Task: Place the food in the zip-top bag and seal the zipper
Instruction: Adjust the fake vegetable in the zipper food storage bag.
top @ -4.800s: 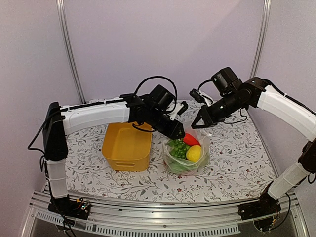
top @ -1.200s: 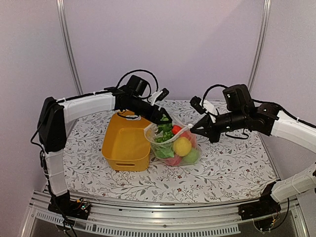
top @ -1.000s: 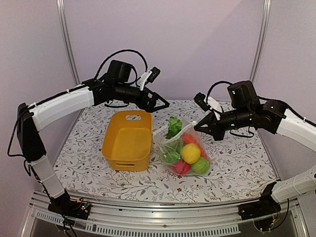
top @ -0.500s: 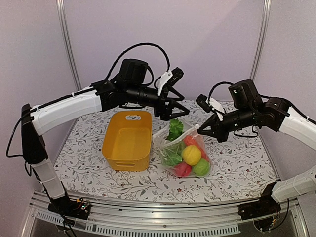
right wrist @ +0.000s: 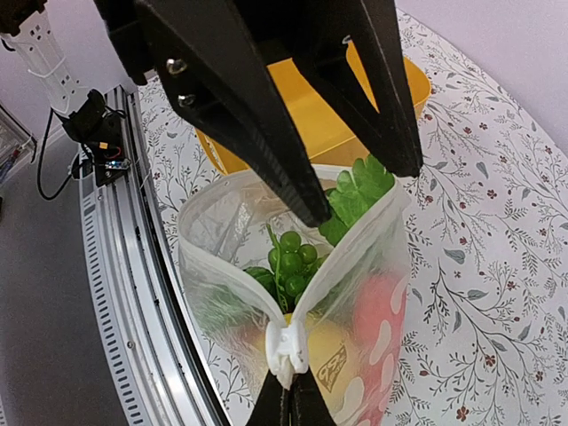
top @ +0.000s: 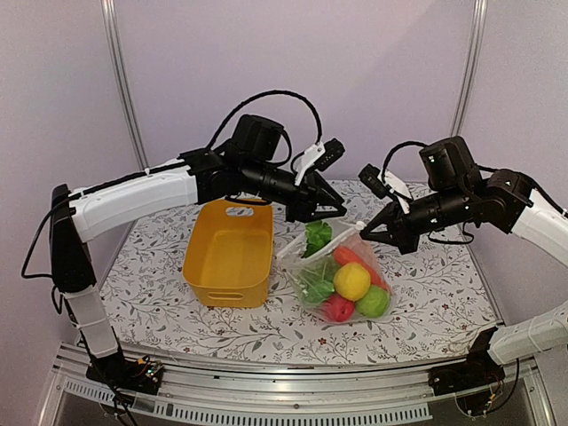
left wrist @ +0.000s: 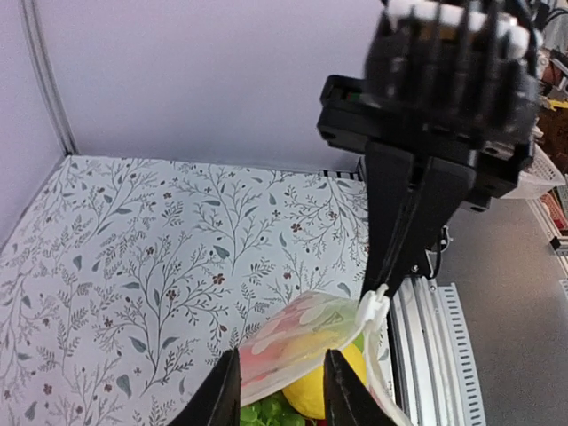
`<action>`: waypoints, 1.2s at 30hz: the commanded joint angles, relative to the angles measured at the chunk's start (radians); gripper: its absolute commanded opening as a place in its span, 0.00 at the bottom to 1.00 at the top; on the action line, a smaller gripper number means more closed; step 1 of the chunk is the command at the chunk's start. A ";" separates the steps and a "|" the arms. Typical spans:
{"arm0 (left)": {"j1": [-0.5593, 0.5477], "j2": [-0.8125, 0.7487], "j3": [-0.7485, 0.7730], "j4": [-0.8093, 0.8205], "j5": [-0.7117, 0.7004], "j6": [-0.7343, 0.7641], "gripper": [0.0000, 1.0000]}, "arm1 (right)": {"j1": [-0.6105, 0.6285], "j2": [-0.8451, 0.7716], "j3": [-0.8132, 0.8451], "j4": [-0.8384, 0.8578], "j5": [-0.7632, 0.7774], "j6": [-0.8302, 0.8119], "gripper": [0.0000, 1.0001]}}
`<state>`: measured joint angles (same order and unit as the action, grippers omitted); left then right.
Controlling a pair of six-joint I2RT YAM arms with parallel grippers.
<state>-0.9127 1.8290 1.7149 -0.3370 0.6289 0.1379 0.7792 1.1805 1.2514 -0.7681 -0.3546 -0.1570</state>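
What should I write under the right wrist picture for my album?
Right gripper pinches the zipper of the zip-top bag holding the food; left gripper hovers above its open rim.

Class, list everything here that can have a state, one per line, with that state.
zip-top bag: mouth open, food inside
zipper: unsealed
yellow tub: upright, empty
right gripper: jaws shut on the zipper
left gripper: jaws apart, nothing between them

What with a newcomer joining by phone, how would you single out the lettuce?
Right of the yellow tub sits the clear dotted bag. The lettuce pokes from its open mouth: the only frilly green leaf, above the round fruit pieces.
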 commanded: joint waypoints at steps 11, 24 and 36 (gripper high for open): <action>-0.007 -0.142 -0.277 -0.061 -0.311 -0.329 0.65 | 0.011 -0.023 0.031 -0.020 -0.034 0.014 0.00; 0.018 -0.008 -0.232 -0.032 -0.280 -0.334 0.61 | 0.016 -0.006 0.046 -0.019 -0.043 0.025 0.00; -0.005 0.035 -0.152 -0.027 -0.304 -0.330 0.55 | 0.017 -0.017 0.020 -0.008 -0.037 0.032 0.00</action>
<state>-0.9035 1.9121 1.5505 -0.3790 0.3874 -0.2001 0.7864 1.1801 1.2697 -0.8074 -0.3767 -0.1371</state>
